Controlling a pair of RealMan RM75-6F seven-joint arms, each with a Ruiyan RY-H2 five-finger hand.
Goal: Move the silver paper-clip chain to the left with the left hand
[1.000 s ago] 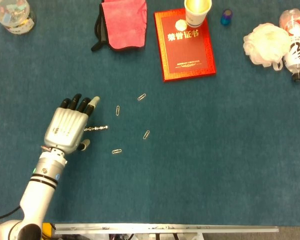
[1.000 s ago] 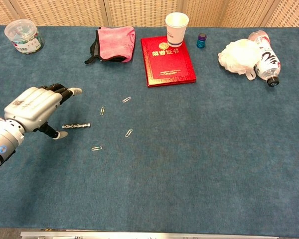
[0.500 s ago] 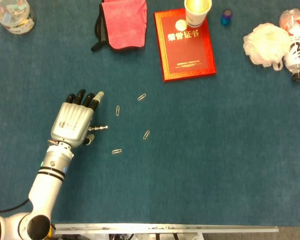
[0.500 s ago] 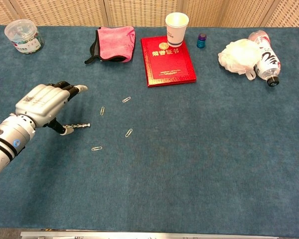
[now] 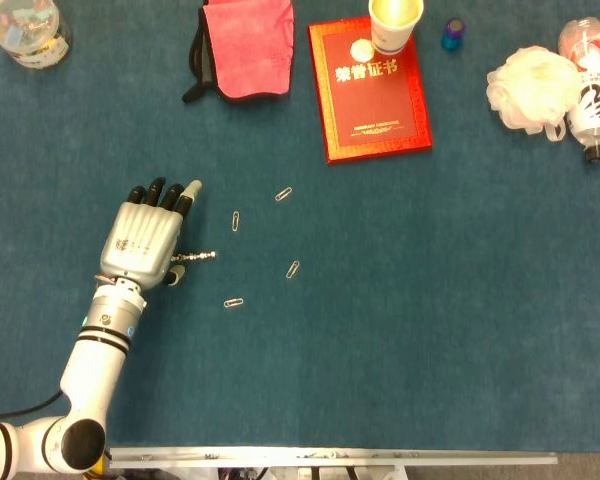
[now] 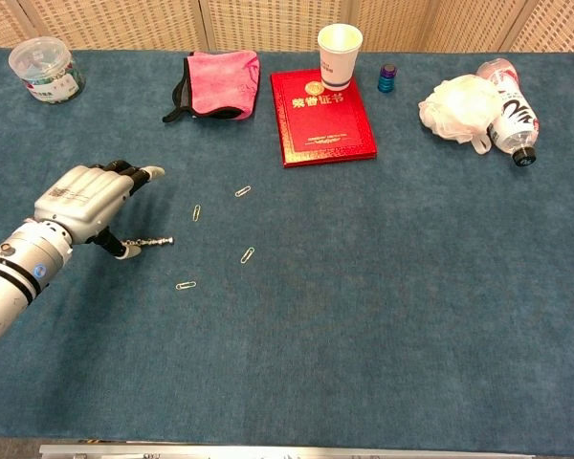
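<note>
The left robot hand [image 5: 143, 243] lies palm-down over the blue tabletop [image 5: 430, 330], fingers stretched toward twelve o'clock. Its thumb tip sits right at the near end of the silver paper-clip chain [image 5: 194, 257], at the hand's three o'clock; I cannot tell whether it is pinching the chain or only touching it. The right robot hand is nowhere in sight.

To my eye this is the grasp step: the chain has yet to be carried left. Next calls for a firm pinch on that end, then a slow drag toward nine o'clock so the links trail without snagging.

Loose paper clips [image 5: 237, 220] dot the cloth around the chain.

At the far left corner a clear plastic tub [image 6: 44, 68] holds small colourful bits, too small to name. A paper cup [image 6: 340, 54] stands on the red certificate book [image 6: 322, 120]; in the head view its inside looks pale, contents unclear. A plastic bottle [image 6: 513, 118] lies at far right.
</note>
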